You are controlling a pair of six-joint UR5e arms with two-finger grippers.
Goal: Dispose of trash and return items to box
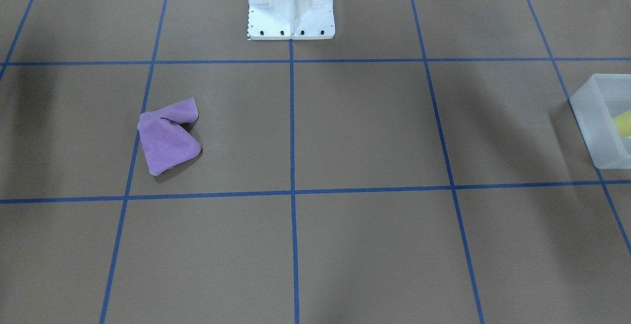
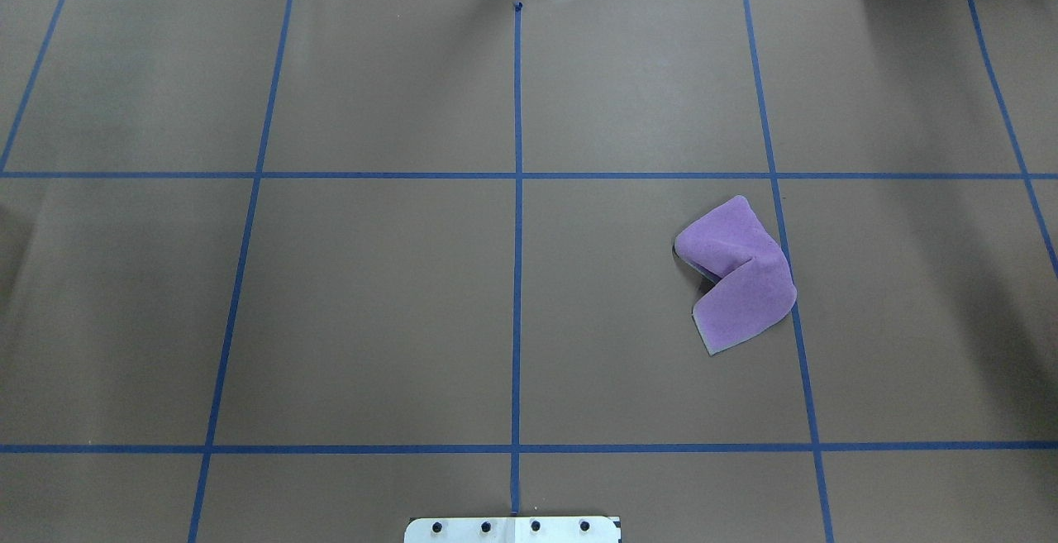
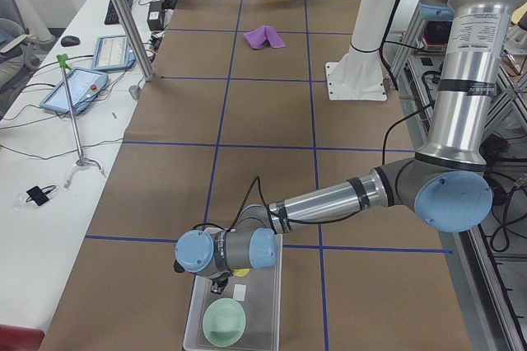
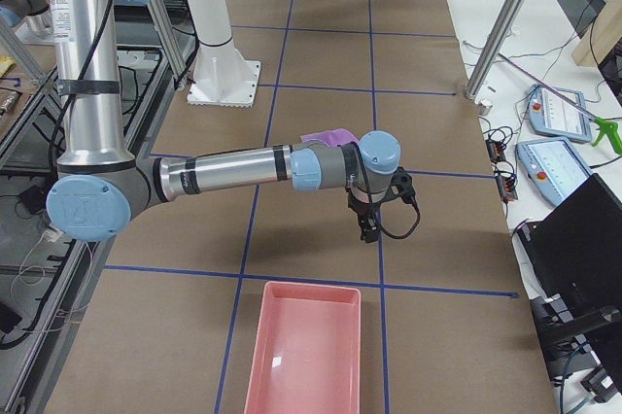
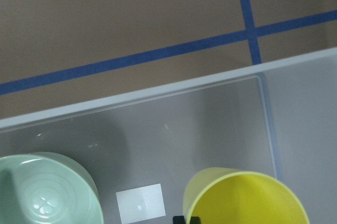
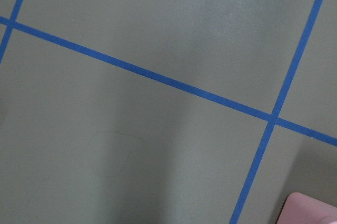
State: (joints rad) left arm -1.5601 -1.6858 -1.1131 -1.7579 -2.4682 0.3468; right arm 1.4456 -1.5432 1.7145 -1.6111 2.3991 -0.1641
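Observation:
The frosted white box point(image 3: 265, 301) stands at the near end of the table in the exterior left view. The sage-green bowl point(image 3: 224, 320) and the yellow cup point(image 3: 241, 271) are inside it. The left wrist view looks down on the bowl point(image 5: 47, 192), the cup point(image 5: 245, 197) and the box floor point(image 5: 200, 129). My left gripper point(image 3: 217, 286) hangs over the box beside the cup; it is closed. My right gripper point(image 4: 370, 229) hovers over bare table between the purple cloth point(image 4: 326, 135) and the pink tray point(image 4: 306, 346); it is open.
The crumpled purple cloth point(image 2: 736, 274) lies on the brown table with blue tape lines, also in the front view point(image 1: 167, 136). The box edge point(image 1: 591, 117) shows at that view's right. The white pedestal point(image 1: 291, 6) stands mid-table. A pink tray corner point(image 6: 310, 211) shows below my right wrist.

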